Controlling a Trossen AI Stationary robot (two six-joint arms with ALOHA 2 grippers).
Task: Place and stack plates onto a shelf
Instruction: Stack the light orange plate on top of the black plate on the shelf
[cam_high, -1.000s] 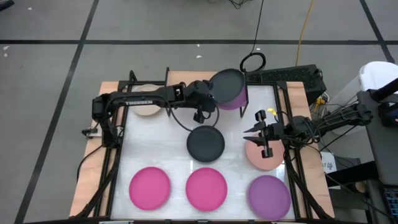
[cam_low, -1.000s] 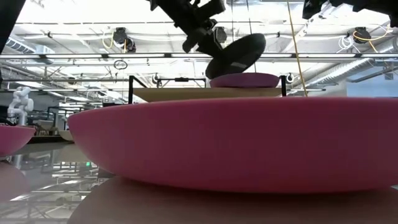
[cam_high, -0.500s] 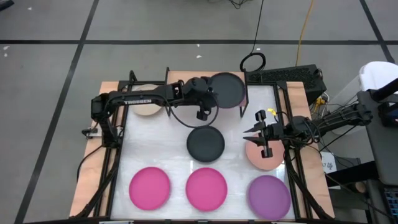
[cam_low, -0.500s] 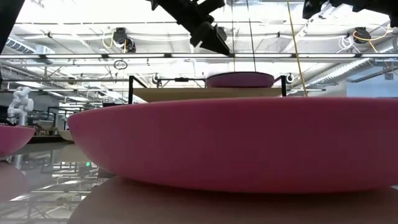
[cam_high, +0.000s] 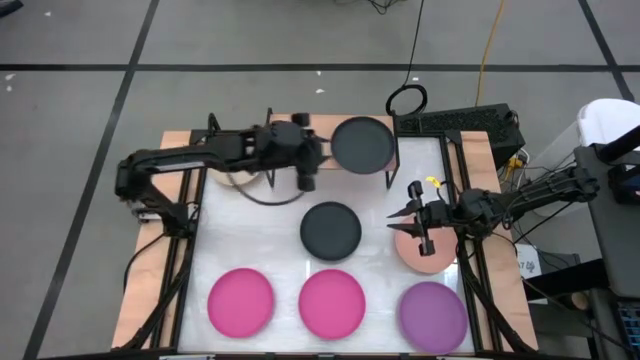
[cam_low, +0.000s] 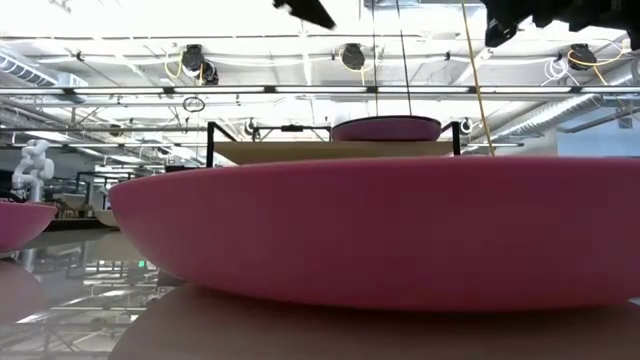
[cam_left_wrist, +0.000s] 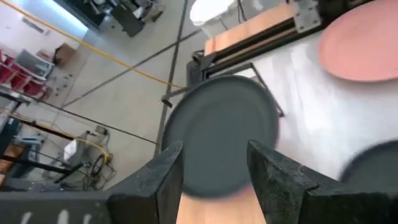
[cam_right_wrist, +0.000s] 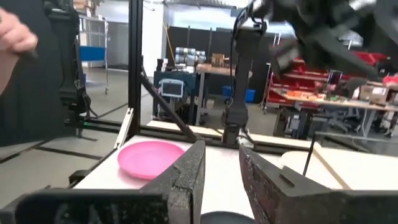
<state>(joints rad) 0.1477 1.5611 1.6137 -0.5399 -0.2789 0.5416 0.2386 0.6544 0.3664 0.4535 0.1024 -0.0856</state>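
Note:
A dark grey plate (cam_high: 362, 145) lies flat on a purple plate on the shelf (cam_high: 320, 126), at its right end. In the low view the stack (cam_low: 385, 127) sits on the wood top (cam_low: 290, 151). My left gripper (cam_high: 310, 168) is open and empty, left of that stack; its wrist view shows the plate (cam_left_wrist: 217, 140) beyond the fingers. My right gripper (cam_high: 398, 217) is open and empty above the far left rim of a salmon plate (cam_high: 425, 255). A second dark grey plate (cam_high: 331, 230) lies on the table's middle.
Two hot pink plates (cam_high: 240, 301) (cam_high: 332, 303) and a purple plate (cam_high: 432, 313) lie in a row along the near edge. The left arm crosses the shelf's left half and covers part of the beige plate on the table left of the shelf. Black frame bars run along both table sides.
My left gripper has let go of the dark grey plate, which has gone from tilted above the purple plate to flat on it. The gripper has then drawn back toward the table's left edge and risen.

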